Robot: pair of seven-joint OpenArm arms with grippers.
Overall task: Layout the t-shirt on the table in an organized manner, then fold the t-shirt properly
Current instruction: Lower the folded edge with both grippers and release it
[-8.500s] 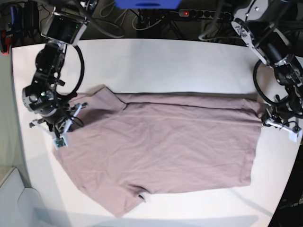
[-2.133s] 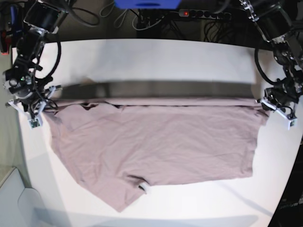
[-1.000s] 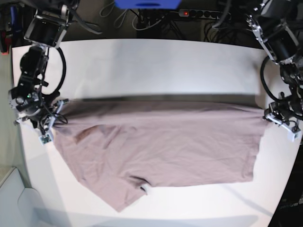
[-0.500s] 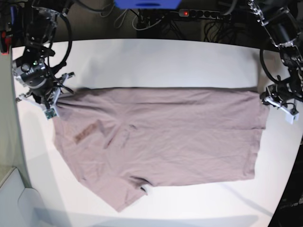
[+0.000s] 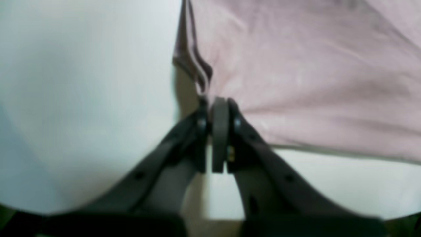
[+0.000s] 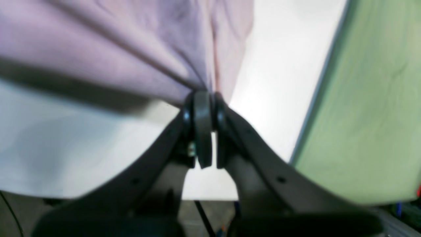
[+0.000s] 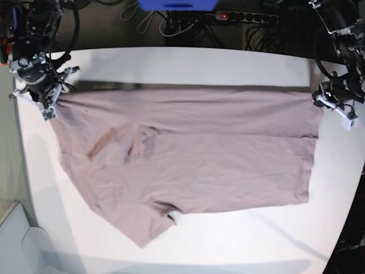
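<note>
The dusty mauve t-shirt (image 7: pixel 188 154) is stretched wide across the white table (image 7: pixel 188 65), its far edge lifted between the two arms and its near part lying flat. My left gripper (image 7: pixel 320 98) is shut on the shirt's far right corner; the wrist view shows the cloth (image 5: pixel 296 65) pinched at its closed fingertips (image 5: pixel 219 105). At the far left, my right gripper (image 7: pixel 57 94) is shut on the other far corner, with fabric (image 6: pixel 131 42) bunched into folds at its tips (image 6: pixel 202 97). A sleeve (image 7: pixel 142 228) points toward the near edge.
A power strip and cables (image 7: pixel 239 17) lie behind the table's far edge. A green surface (image 6: pixel 371 98) runs beside the table's left edge in the right wrist view. A pale grey object (image 7: pixel 23 245) sits at the near left corner.
Both grippers have carried the shirt's far edge further toward the back of the table, pulling the cloth taut and flatter. Both grips stay closed on the corners.
</note>
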